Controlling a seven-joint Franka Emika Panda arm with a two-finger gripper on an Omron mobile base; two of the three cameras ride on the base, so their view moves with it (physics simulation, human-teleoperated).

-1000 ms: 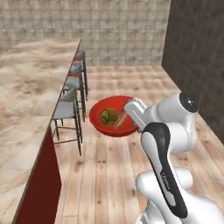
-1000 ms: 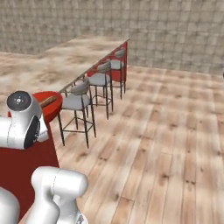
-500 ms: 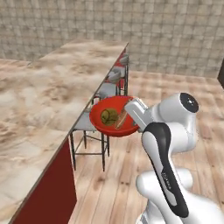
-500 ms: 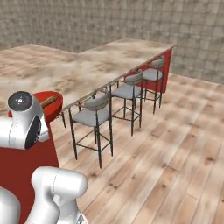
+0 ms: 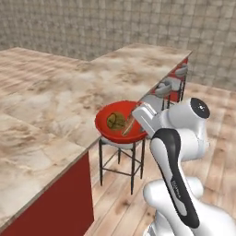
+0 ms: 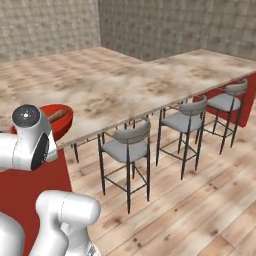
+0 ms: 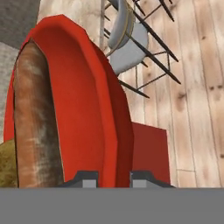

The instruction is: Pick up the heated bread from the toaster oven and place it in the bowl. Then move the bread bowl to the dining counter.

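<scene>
Red bowl [image 5: 120, 129] held level by its rim, fingers [image 7: 114, 178] clamped on it, arm bent forward, roll [image 5: 116, 120] and brown stick [image 7: 36, 122] inside, bowl over the counter [image 5: 69, 101] edge.

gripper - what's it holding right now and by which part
The gripper holds the red bowl by its rim, one finger each side of the wall.

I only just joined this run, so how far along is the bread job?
Done, it seems: the heated bread lies in the red bowl, beside a long brown bread stick. In hand: the gripper is clamped on the bowl's rim, holding it at the edge of the dining counter, above a bar stool. Left: setting the bowl down on that counter and letting go.
</scene>
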